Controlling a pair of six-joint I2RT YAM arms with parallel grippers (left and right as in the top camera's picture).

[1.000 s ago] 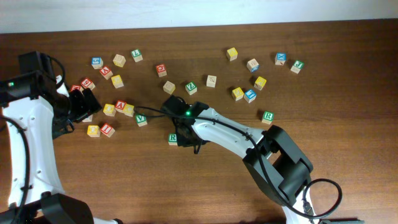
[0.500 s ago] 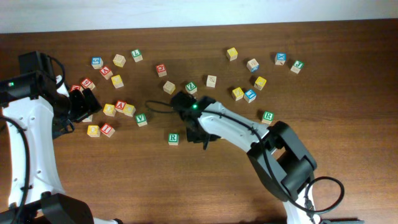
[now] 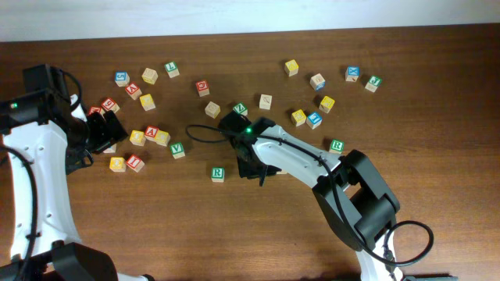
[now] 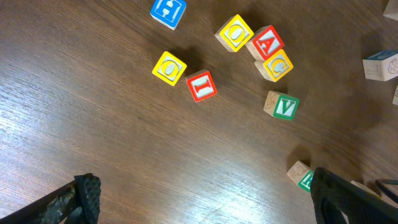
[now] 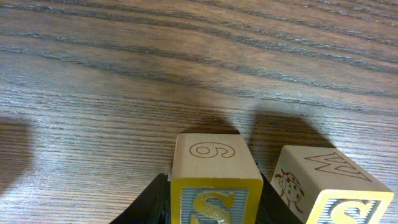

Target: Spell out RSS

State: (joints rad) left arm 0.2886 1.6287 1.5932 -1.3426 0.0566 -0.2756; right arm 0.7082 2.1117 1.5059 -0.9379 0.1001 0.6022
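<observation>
Gripping S cube (image 5: pixel 215 171), bare table (image 5: pixel 124 74) ahead

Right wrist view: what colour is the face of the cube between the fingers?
Yellow-framed, yellow S; the held cube shows best in the right wrist view.

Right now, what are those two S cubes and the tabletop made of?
Nearer S cube: pale bare wood by its faint grain, a digit engraved on top, letter face painted yellow. Second S cube: seemingly the same, with an engraved ladybird. Tabletop: dark brown wood grain, slight sheen; solid wood, veneer or laminate, I cannot tell.
</observation>
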